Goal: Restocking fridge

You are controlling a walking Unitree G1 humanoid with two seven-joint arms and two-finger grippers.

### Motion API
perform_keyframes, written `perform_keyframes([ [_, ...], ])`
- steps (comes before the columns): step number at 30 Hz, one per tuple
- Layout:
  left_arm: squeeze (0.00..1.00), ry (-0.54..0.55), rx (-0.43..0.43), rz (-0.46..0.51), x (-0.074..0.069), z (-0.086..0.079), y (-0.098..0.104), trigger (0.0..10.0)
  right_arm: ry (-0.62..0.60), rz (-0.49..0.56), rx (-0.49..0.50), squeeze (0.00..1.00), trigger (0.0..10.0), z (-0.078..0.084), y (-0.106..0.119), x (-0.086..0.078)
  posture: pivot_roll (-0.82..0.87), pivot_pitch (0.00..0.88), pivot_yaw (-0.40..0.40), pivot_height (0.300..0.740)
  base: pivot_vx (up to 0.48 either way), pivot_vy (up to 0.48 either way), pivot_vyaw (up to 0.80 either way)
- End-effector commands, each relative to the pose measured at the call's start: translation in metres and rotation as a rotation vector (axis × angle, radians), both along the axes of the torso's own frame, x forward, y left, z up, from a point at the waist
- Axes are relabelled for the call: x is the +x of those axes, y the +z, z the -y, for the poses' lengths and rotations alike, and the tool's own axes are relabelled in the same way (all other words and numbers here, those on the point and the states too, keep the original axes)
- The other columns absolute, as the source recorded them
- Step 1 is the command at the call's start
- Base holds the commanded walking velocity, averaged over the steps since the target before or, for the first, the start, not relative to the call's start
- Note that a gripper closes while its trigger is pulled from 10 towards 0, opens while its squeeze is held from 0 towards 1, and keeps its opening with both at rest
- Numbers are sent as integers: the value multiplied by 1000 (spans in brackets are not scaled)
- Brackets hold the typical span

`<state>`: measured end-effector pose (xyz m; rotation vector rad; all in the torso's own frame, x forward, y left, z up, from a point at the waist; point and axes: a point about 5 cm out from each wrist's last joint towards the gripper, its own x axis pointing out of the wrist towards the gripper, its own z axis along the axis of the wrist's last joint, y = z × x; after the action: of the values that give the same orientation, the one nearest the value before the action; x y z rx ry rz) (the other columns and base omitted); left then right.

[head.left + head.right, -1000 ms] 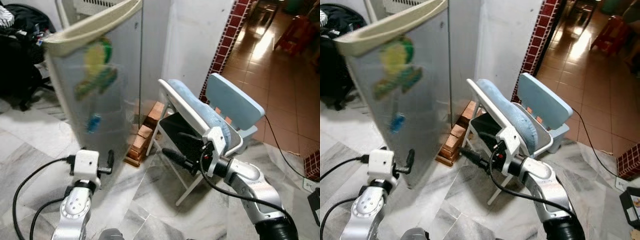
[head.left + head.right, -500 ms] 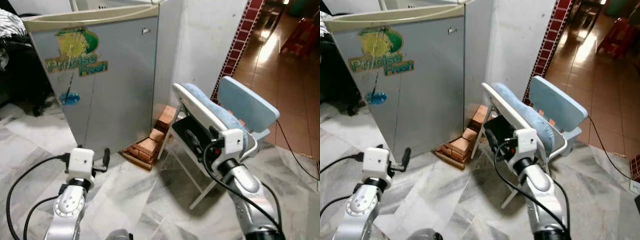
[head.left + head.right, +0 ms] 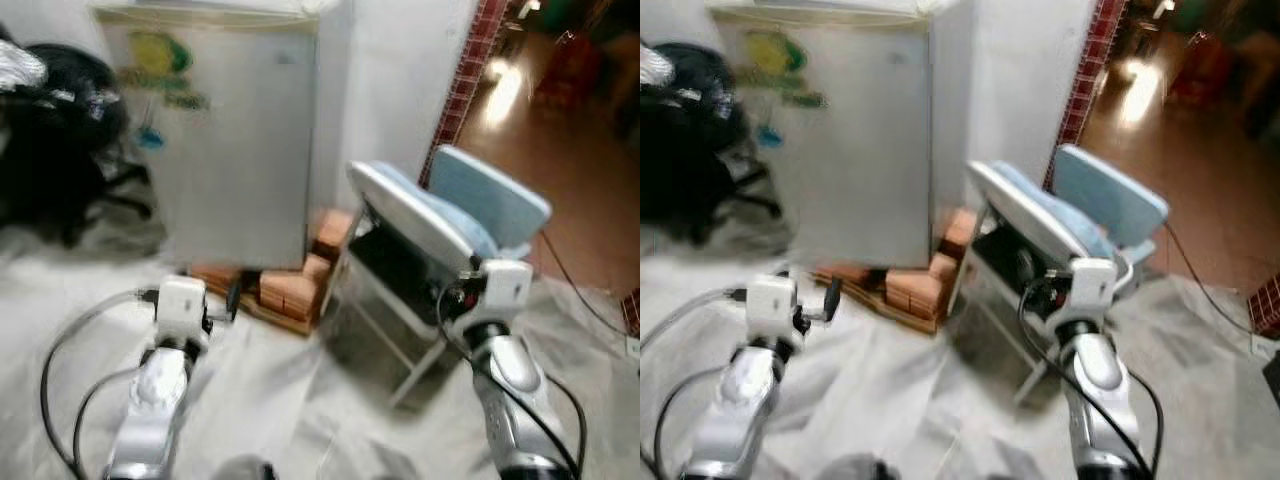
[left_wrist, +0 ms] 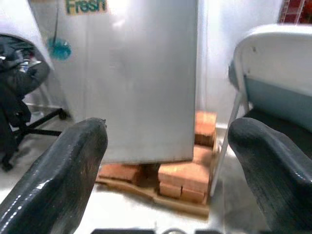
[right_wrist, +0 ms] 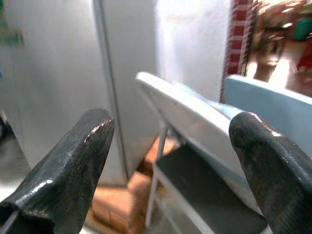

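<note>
Fridge [image 3: 235, 140] stands ahead, door closed, raised on bricks [image 3: 290, 292], folding chair [image 3: 420, 250] just beside it. Left gripper [image 4: 168, 161] and right gripper [image 5: 170, 161] both released, fingers spread wide, holding nothing. View blurred.

Marble floor [image 3: 300, 410]: bricks [image 3: 290, 290] under fridge [image 3: 235, 140], folding chair [image 3: 420, 260] beside, black chair [image 3: 60, 130] left.

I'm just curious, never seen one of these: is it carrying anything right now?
Nothing is held. The left end effector and the right end effector both stand open, with nothing between their black fingers.
</note>
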<state>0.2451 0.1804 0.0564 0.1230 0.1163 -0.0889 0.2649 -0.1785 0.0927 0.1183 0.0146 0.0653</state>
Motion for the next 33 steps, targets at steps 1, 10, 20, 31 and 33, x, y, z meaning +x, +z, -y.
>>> perform_keyframes([
  [1, 0, 19, 6, 7, 3, -9, 3, 10000, -1, -7, 11, 0, 10000, -3, 0, 3, -10, 0, -12, 740, 0, 480, 0],
  [10, 0, 10, -2, -7, 6, -14, 2, 10000, -67, -55, 3, 0, 10000, 1, -7, 2, -18, 0, -14, 740, 0, 480, 0],
  [20, 0, -46, 28, -34, 11, -26, 0, 10000, -138, -77, -11, 0, 10000, 9, -16, -5, -26, 0, -11, 740, 0, 480, 0],
  [31, 0, 5, -34, -3, 16, -30, 14, 10000, -162, -62, 39, 0, 10000, 13, -14, -8, -29, 0, -7, 740, 0, 480, -45],
  [33, 0, 4, -36, 1, 15, -28, 14, 10000, -165, -69, 49, 0, 10000, 13, -15, -8, -28, 0, -8, 740, 0, 480, -650],
])
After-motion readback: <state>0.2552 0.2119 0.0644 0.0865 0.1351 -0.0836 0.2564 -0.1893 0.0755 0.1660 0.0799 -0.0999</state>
